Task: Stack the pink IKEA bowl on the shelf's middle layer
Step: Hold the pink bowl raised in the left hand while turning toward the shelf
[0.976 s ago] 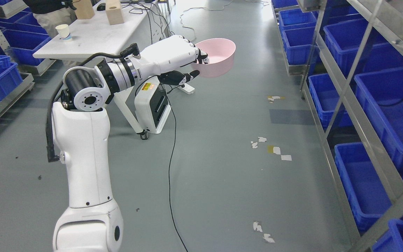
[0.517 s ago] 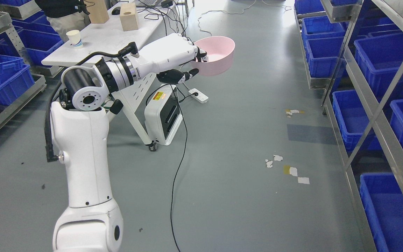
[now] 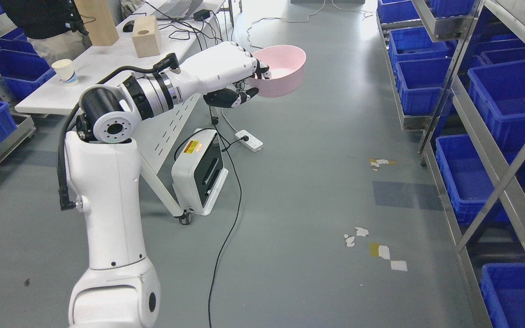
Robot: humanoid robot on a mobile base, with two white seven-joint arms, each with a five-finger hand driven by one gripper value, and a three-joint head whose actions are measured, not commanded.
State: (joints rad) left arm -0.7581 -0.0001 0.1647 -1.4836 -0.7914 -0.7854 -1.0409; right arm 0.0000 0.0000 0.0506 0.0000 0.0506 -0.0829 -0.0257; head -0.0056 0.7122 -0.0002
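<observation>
Head view: the left arm (image 3: pixel 107 191) rises from the bottom left of the frame, bends at the elbow and reaches toward the upper middle. The left hand (image 3: pixel 226 68) pinches the bowl (image 3: pixel 280 70) at its near left rim, with fingers (image 3: pixel 262 72) hooked over the edge into the bowl and the thumb (image 3: pixel 237 98) pressed under its outer wall. The pink bowl sits upright in the air in the upper middle of the frame, above the grey floor (image 3: pixel 299 191) and well apart from the shelf (image 3: pixel 490 150).

The shelf runs down the right edge of the frame, its metal layers holding blue bins (image 3: pixel 513 95). In the upper left stands a white table (image 3: pixel 94 73) with a paper cup (image 3: pixel 65 72) and a wooden block (image 3: pixel 146 42) on it; a person (image 3: pixel 43 23) stands behind the table at the top left corner. Below the table's near end, a white box (image 3: pixel 201 175) rests on the floor, with a black cable (image 3: pixel 223 246) trailing down to the bottom edge and a power strip (image 3: pixel 249 140) just beside it. Scraps of tape (image 3: pixel 381 250) lie on the floor at lower right.
</observation>
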